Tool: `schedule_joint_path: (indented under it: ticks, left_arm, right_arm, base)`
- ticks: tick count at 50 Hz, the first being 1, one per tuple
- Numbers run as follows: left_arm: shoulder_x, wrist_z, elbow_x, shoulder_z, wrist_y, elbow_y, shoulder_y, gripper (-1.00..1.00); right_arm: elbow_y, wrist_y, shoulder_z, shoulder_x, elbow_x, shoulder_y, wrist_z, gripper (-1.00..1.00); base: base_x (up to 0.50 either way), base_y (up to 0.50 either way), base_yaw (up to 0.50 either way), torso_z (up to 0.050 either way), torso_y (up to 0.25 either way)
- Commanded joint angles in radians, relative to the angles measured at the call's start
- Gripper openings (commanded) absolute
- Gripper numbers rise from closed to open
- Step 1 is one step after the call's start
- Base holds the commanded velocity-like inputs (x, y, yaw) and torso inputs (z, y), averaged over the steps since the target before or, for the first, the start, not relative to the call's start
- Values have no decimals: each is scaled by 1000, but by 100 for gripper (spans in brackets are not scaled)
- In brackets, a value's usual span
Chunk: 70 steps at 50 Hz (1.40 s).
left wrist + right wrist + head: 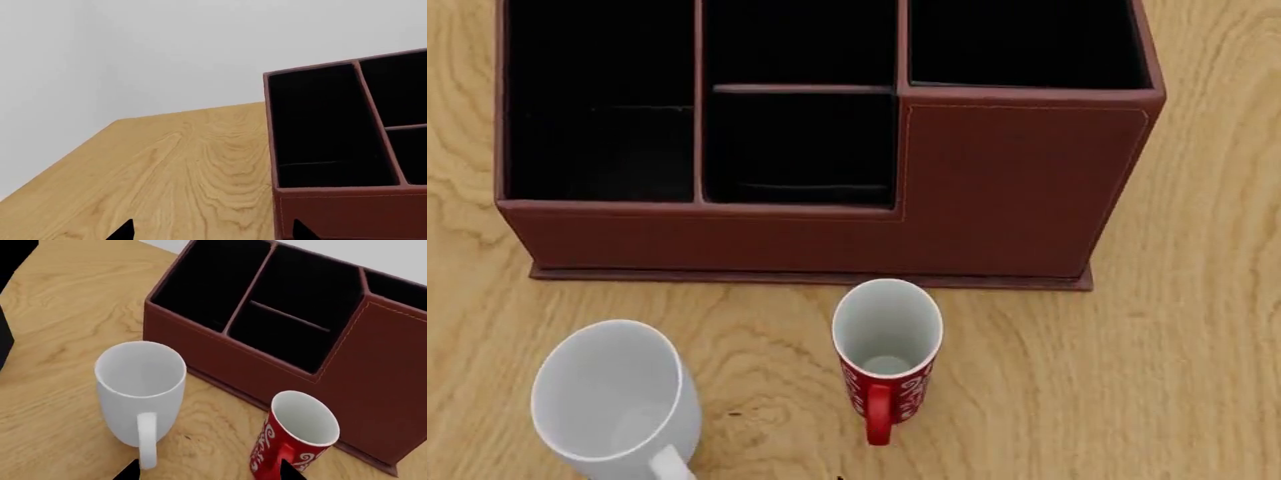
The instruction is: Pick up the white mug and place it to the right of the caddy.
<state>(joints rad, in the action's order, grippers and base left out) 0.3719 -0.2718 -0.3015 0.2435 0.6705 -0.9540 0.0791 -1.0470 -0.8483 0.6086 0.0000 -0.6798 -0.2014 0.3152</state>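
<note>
A light wooden worktop [1214,380] with visible grain carries three things. The caddy [827,140], a large reddish-brown box with black-lined compartments and one taller corner section at the head view's right, sits at the far side. Nearer the robot stand two upright mugs, both empty. The white mug [614,400] is at the left in the head view, near the caddy's front wall but apart from it, its loop handle pointing toward the robot. The red mug [888,355], slimmer with a white swirl pattern, stands to its right, just beside the caddy's front base. The left tool [212,234] shows only two dark fingertips set apart, holding nothing, near the caddy's corner. The right tool [210,472] likewise shows two separated tips, empty, in front of the gap between the two mugs.
</note>
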Motion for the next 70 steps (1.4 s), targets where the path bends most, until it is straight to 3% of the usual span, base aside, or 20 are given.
schedule_joint_path:
  ticks: [1,17,41,70]
  left_arm:
    - [8,-8,-10,6,4,-11,0,100]
    - [15,-14,-16,5,-13,-4,11,100]
    - [30,-31,-21,-7,-16,-5,16,100]
    - [41,-44,-31,-10,-34,8,24,100]
  right_arm:
    - [0,-52,133,0,-57,-9,21,100]
    - [0,-242,193,0,-55,144,69,100]
    - [4,-441,95,3,200,363,21,100]
    - [278,-274,-50,35,458,384,-71,100]
  base:
    - [0,0,0,0,0]
    - [0,0,0,0,0]
    - [0,0,0,0,0]
    - [0,0,0,0,0]
